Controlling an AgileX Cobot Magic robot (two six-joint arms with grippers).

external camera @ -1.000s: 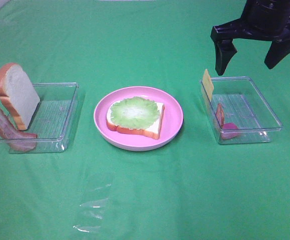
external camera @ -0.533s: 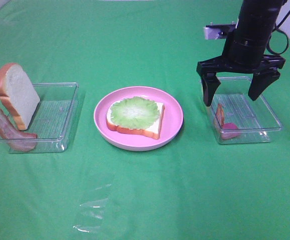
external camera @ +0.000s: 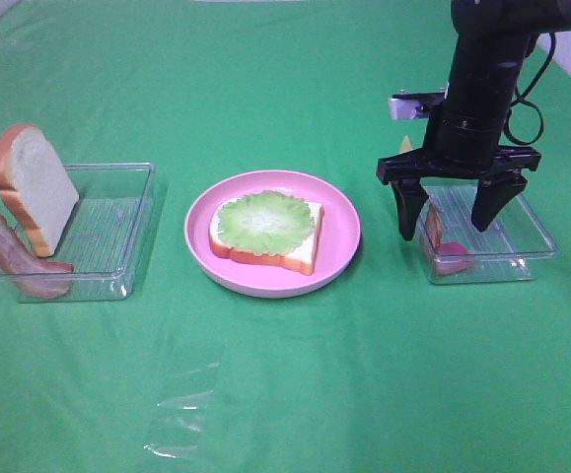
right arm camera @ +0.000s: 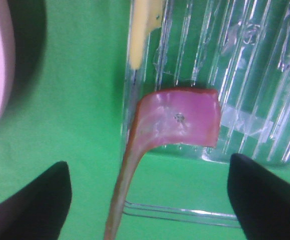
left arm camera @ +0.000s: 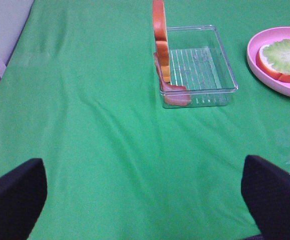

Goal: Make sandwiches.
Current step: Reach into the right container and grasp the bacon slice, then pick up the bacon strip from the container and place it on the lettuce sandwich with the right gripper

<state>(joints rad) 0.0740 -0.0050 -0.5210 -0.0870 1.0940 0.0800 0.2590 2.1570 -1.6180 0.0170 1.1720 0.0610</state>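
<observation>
On the pink plate [external camera: 344, 236] lies a white bread slice [external camera: 300, 254] topped with a green lettuce leaf [external camera: 263, 220]. My right gripper [external camera: 446, 229] hangs open low over the right clear tray [external camera: 522, 232], one finger on either side of a reddish bacon strip [external camera: 433, 229] that leans on the tray wall. The right wrist view shows that bacon strip [right arm camera: 177, 120] between the fingers [right arm camera: 29, 200], with a yellow cheese slice [right arm camera: 142, 30] past it. A second bread slice [external camera: 31, 187] and a bacon strip [external camera: 19, 258] lean on the left tray [external camera: 107, 227]. My left gripper [left arm camera: 143, 200] is open above bare cloth.
Green cloth covers the whole table. A crumpled piece of clear film [external camera: 181, 414] lies on the cloth near the front. The left wrist view shows the left tray [left arm camera: 200, 62] and the plate's rim [left arm camera: 257, 65] ahead of the gripper.
My right gripper has come down from above the tray's far end and now straddles the bacon strip, with its fingers drawn slightly closer. The left side has not changed.
</observation>
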